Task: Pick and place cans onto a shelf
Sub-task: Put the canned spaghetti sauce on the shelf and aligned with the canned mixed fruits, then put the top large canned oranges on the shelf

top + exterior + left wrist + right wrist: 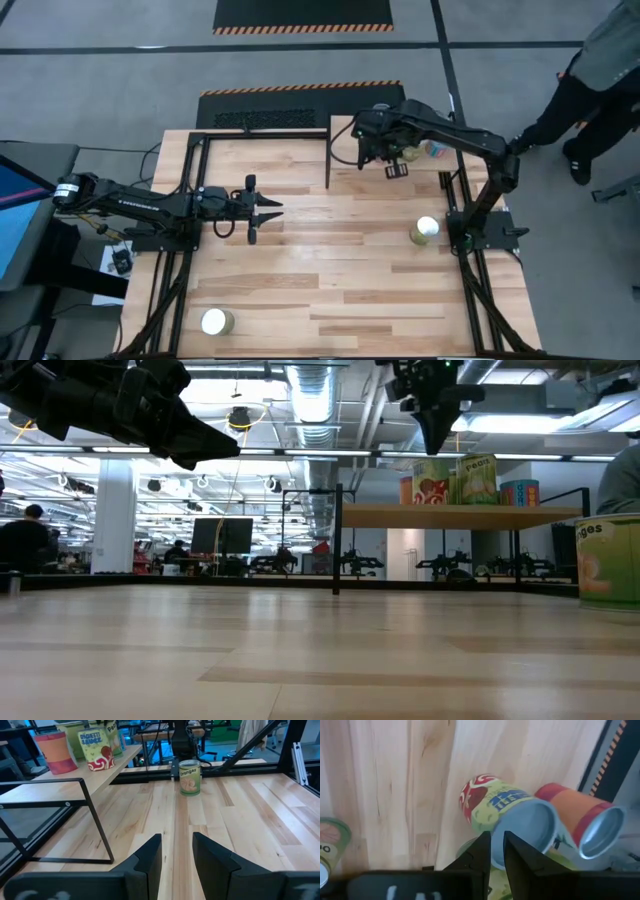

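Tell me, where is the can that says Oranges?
The Oranges can stands on the table's right side in the high view, beside the right arm's base, not yet on the shelf. The left wrist view shows it straight ahead of the left gripper.

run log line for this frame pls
phase: release on shelf | right pincer: above green-label can on shelf, fingers slightly apart | left pincer: open, idle mid-table | cans on table: two

Light-wood plank table (330, 270): two silver-lidded cans (425, 231); raised light-wood shelf (450, 515) holds several labelled cans (477, 478).
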